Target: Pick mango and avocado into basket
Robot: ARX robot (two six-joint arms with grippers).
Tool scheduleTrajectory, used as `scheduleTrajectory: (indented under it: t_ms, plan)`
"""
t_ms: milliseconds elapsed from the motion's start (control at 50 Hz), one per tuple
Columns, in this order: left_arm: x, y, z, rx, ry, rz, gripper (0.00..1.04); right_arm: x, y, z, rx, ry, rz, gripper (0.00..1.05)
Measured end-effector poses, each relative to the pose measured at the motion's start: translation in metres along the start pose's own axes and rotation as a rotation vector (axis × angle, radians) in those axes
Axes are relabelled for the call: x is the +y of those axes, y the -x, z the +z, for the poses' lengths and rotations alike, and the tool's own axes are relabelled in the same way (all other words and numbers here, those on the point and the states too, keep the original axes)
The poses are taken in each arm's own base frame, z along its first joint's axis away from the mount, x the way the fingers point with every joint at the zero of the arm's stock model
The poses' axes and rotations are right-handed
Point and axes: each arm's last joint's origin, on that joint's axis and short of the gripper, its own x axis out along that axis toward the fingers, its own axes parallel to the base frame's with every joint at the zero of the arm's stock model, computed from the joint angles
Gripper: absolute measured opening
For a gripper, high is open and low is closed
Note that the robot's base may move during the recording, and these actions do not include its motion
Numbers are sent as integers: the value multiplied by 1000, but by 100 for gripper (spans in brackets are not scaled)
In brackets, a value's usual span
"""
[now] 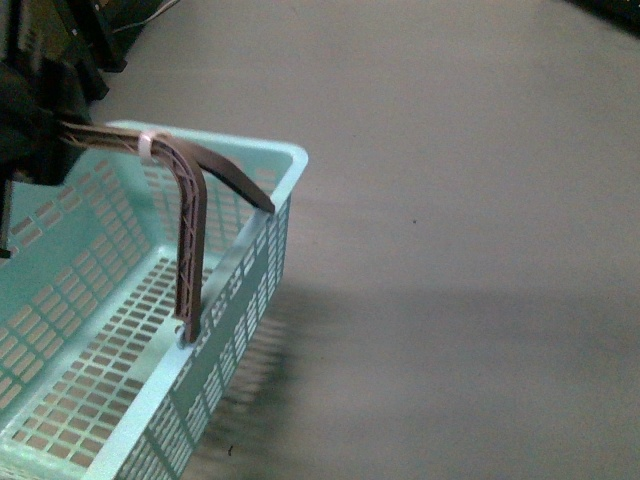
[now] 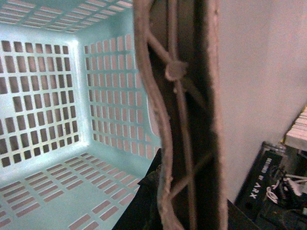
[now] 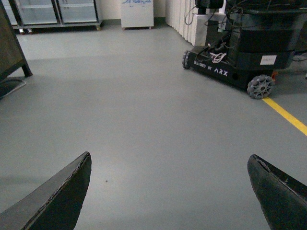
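The turquoise basket (image 1: 255,255) hangs at the lower left of the front view, above a grey floor. Its slotted inside holds nothing that I can see. My left gripper (image 1: 45,130) is shut on the basket's brownish handles (image 1: 190,240), which are tied together with a white band. In the left wrist view the handles (image 2: 184,120) fill the middle, with the basket's slotted wall (image 2: 43,96) behind them. My right gripper (image 3: 170,191) stands open over bare floor, holding nothing. The mango and the avocado are out of view.
A black wheeled ARX robot base (image 3: 240,57) stands on the floor ahead of the right gripper, next to a yellow floor line (image 3: 288,117). Glass-door cabinets (image 3: 53,12) line the far wall. A dark furniture leg (image 3: 14,52) stands to one side.
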Motion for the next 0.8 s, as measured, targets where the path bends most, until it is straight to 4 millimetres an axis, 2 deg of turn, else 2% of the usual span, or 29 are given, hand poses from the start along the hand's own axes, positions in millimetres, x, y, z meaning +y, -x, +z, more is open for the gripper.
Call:
scheduleTrajectory:
  t_ms: [240, 420, 600, 800]
  plan:
    - [-37, 101, 25, -18, 111, -204, 5, 0, 0, 0, 0, 0, 0, 96]
    - [-43, 162, 44, -54, 149, -301, 5, 0, 0, 0, 0, 0, 0, 96]
    - [-51, 200, 53, -73, 147, -380, 5, 0, 0, 0, 0, 0, 0, 96]
    - [-54, 204, 54, -73, 142, -393, 5, 0, 0, 0, 0, 0, 0, 96]
